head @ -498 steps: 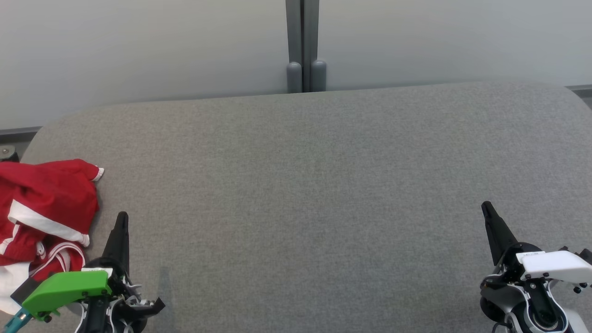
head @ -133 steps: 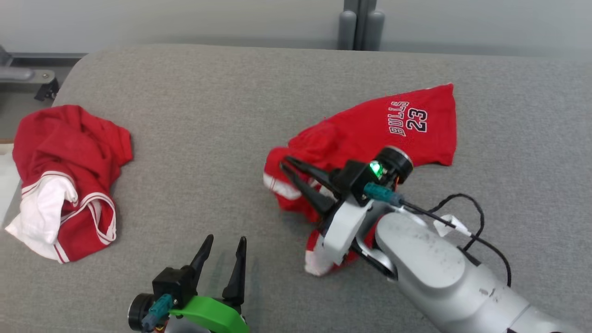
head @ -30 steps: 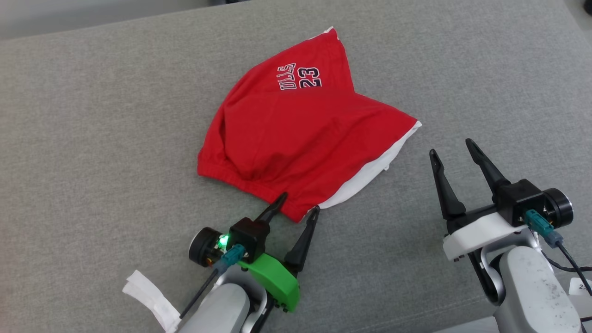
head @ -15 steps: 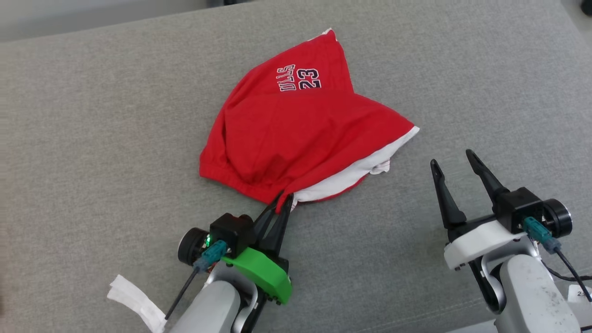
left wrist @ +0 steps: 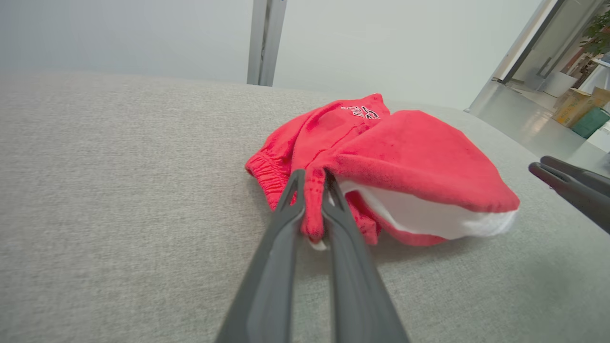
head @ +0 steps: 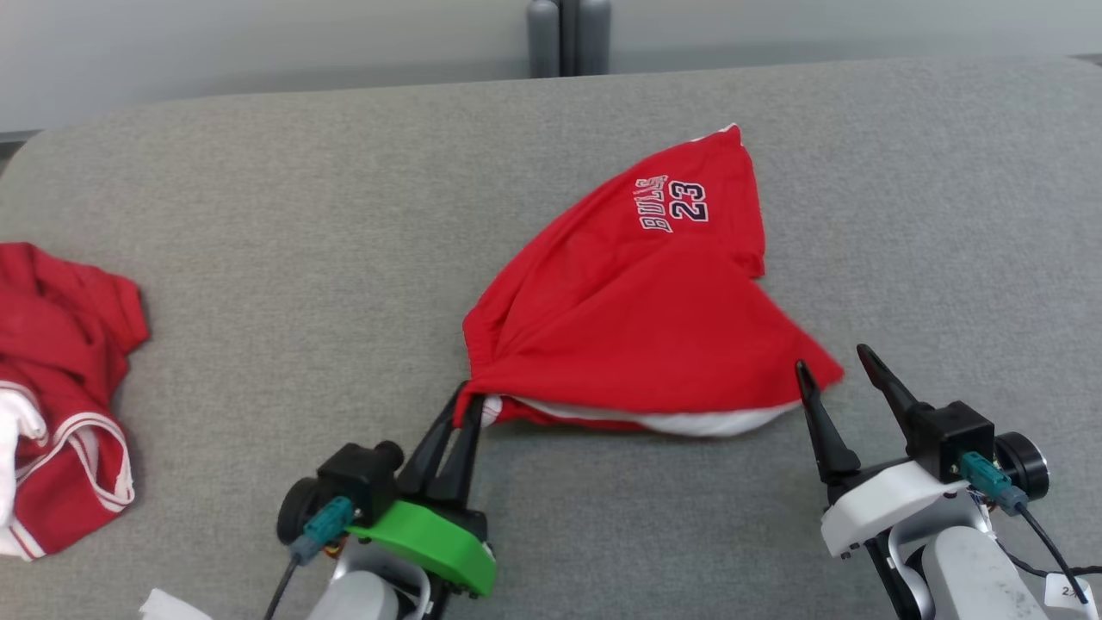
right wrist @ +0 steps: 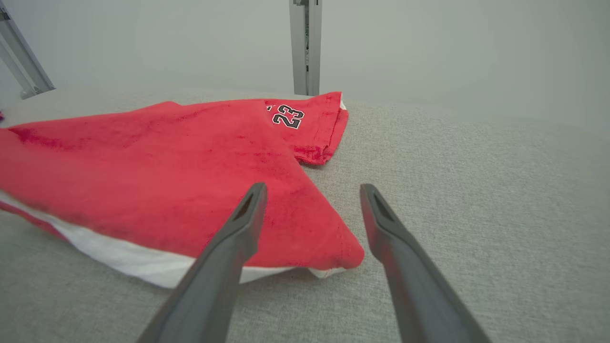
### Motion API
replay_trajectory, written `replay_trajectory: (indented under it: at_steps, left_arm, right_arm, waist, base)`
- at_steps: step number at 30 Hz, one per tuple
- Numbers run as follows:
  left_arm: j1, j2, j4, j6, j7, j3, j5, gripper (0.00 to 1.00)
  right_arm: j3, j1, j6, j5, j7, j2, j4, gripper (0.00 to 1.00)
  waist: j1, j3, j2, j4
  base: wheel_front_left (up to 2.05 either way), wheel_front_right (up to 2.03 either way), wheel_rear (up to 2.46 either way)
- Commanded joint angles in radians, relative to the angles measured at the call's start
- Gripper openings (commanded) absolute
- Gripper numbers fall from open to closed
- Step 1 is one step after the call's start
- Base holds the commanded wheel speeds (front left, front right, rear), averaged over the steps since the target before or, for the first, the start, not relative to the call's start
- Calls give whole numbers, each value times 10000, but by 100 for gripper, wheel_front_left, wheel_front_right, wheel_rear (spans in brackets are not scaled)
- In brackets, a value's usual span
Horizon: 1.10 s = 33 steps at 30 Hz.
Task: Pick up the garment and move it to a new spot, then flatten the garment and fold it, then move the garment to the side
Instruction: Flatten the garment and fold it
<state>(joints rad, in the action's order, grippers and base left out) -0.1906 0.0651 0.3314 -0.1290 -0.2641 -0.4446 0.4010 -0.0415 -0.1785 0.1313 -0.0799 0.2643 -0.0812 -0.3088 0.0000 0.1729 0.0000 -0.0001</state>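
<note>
Head view: red garment [head: 637, 327] bunched, white underside showing.

The red knit cloth shorts [head: 637, 336] look soft and matt, their white lining [left wrist: 424, 216] likewise. The grey woven fabric surface [head: 301, 215] is coarse and matt. The long dark fingers [left wrist: 279, 252] of the left gripper [head: 467, 400] look smooth, faintly sheened, probably plastic; its green shell [head: 430, 538] is smooth.

garment [head: 637, 327] underside partly hidden; other clothes [head: 60, 387] cropped
</note>
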Motion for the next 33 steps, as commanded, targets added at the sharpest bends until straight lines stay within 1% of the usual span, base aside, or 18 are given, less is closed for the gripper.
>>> replay_trajectory:
  at_steps: [1, 4, 6, 8, 9, 14, 17, 21, 25, 31, 32, 33]
  left_arm:
    - [144, 111, 57, -32, -5, 300, -122, 0]
    - [174, 228, 428, -32, -5, 711, -193, 0]
    - [150, 315, 989, -32, -2, 933, -258, 0]
    - [-23, 306, 1343, -32, -6, 1201, -359, 64]
    - [-48, 298, 1562, -32, -5, 1318, -462, 100]
    - [177, 128, 1782, 75, -6, 2198, -910, 100]
    - [502, -10, 1587, 135, -6, 2672, -1230, 100]
    - [841, -80, 1272, 118, -5, 3030, -1493, 100]
    - [1107, -132, 1062, 77, -5, 3109, -1662, 100]
    - [1198, -135, 818, 75, -5, 2951, -1420, 100]
    - [1197, -134, 745, 87, -5, 2940, -1416, 100]
    - [1203, -134, 693, 95, -6, 2935, -1409, 100]
  right_arm:
    - [-19, 151, -10, -10, 2, 2, -47, 100]
    - [-119, 199, -10, -52, 1, 30, -114, 100]
    - [-228, 215, -10, -54, 2, 23, -169, 100]
    - [-324, 242, -10, -54, 1, 12, -225, 100]
    - [-377, 280, -10, -52, 2, 5, -268, 100]
    - [-675, 509, -10, -158, 2, -88, -456, 100]
    - [-1090, 769, -10, -332, 2, -119, -577, 100]
    - [-1566, 978, -10, -616, 2, -161, -837, 100]
    - [-1760, 986, -10, -1047, 1, -96, -1238, 100]
    - [-1757, 742, -10, -1525, 2, -43, -1787, 100]
    - [-1782, 690, -10, -1567, 2, -47, -1843, 98]
    - [-1792, 668, -10, -1629, 2, -49, -1861, 93]
  waist:
    - [0, -475, 0, 597]
    - [0, -463, 0, 616]
    - [0, -427, 0, 540]
    - [0, -400, 0, 441]
    - [0, -393, 0, 394]
    - [0, -424, 0, 304]
    - [0, -468, 0, 293]
    - [0, -491, 0, 346]
    - [0, -475, 0, 449]
    - [0, -444, 0, 605]
    - [0, -438, 0, 631]
    - [0, -435, 0, 648]
  base:
    - [0, 0, 0]
    - [0, 0, 0]
    - [0, 0, 0]
    - [0, 0, 0]
    - [0, 0, 0]
    - [0, 0, 0]
    - [0, 0, 0]
    - [0, 0, 0]
    - [0, 0, 0]
    - [0, 0, 0]
    - [0, 0, 0]
    - [0, 0, 0]
